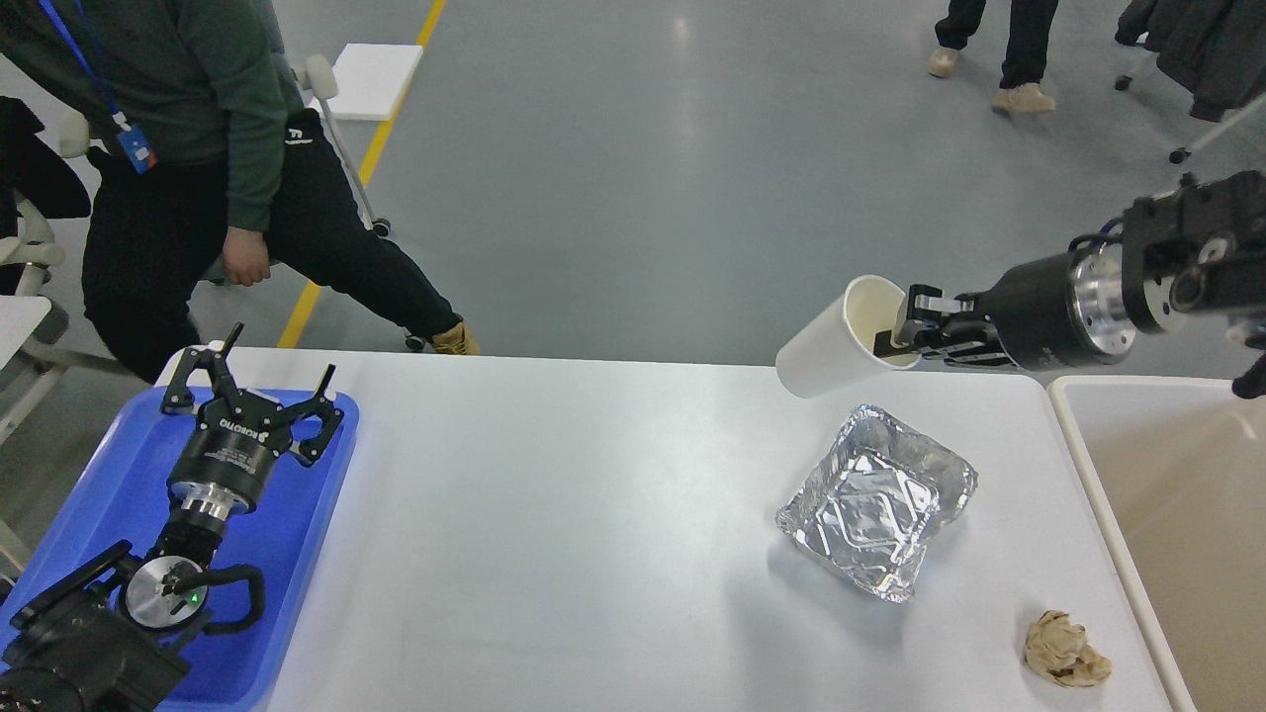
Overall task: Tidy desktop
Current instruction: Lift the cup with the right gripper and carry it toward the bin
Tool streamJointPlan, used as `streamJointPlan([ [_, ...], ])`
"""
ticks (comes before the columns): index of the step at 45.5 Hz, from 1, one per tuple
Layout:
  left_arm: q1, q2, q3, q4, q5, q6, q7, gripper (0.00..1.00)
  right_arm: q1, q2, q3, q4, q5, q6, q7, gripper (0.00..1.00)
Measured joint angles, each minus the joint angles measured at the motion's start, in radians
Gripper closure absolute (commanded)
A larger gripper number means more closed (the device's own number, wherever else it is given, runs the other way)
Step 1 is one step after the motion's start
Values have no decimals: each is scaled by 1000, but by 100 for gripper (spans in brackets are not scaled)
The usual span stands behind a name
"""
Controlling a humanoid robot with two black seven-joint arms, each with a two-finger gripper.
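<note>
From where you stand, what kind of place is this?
Likely an industrial lab or test floor: grey floor with a yellow line, wheeled chairs, a lanyard-wearing person beside the desktop.

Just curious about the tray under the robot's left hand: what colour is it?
Blue, plain, no pattern. The tray shows best in the head view.

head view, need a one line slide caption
Right gripper lifts a tilted paper cup by its rim above the desktop; foil tray and crumpled paper remain.
</note>
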Motion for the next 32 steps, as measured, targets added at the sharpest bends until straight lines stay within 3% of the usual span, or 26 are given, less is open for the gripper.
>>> streamJointPlan([
  [12,0,0,0,0,0,0,0,1,146,-57,-16,-2,-22,137,0,100],
  [32,0,0,0,-1,0,0,0,1,122,-129,-73,-103,-25,186,0,100],
])
